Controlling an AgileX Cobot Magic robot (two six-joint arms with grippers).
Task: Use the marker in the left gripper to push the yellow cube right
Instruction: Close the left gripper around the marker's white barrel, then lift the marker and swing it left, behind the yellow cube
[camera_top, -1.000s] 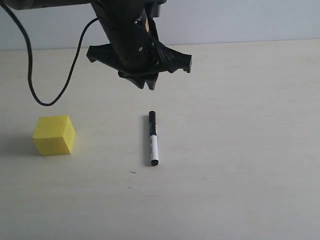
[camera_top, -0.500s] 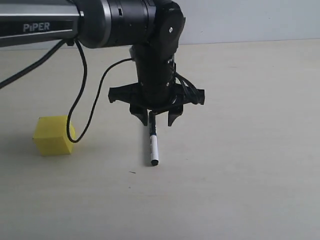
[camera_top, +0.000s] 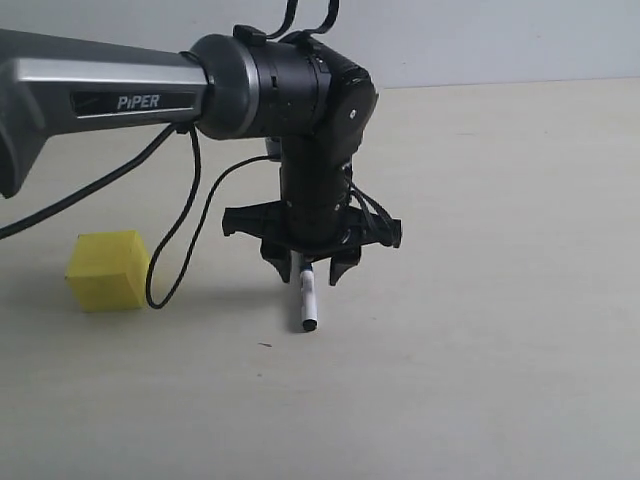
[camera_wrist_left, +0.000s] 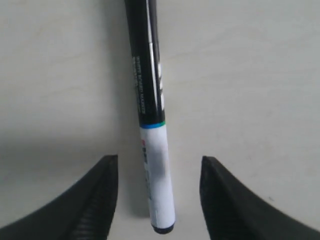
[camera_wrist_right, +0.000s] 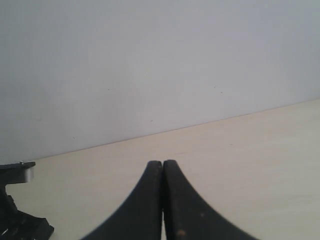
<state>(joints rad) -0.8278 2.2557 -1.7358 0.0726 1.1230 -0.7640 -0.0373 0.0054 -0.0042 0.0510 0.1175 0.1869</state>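
Note:
The marker (camera_top: 308, 299) lies flat on the table, its near black end pointing toward the front; its white barrel (camera_wrist_left: 158, 175) and black cap show in the left wrist view. My left gripper (camera_top: 312, 277) hangs straight down over the marker's far half, open, one finger on each side and neither touching it. The yellow cube (camera_top: 107, 270) sits on the table well to the left of the marker. My right gripper (camera_wrist_right: 163, 165) is shut on nothing, above bare table; it does not show in the exterior view.
A black cable (camera_top: 175, 250) loops down from the left arm and hangs just right of the cube. The beige table (camera_top: 480, 330) meets a pale wall (camera_top: 500, 40) at the back.
The left arm has come down and forward from above the table until its opened jaws straddle the marker. Marker and cube have not moved.

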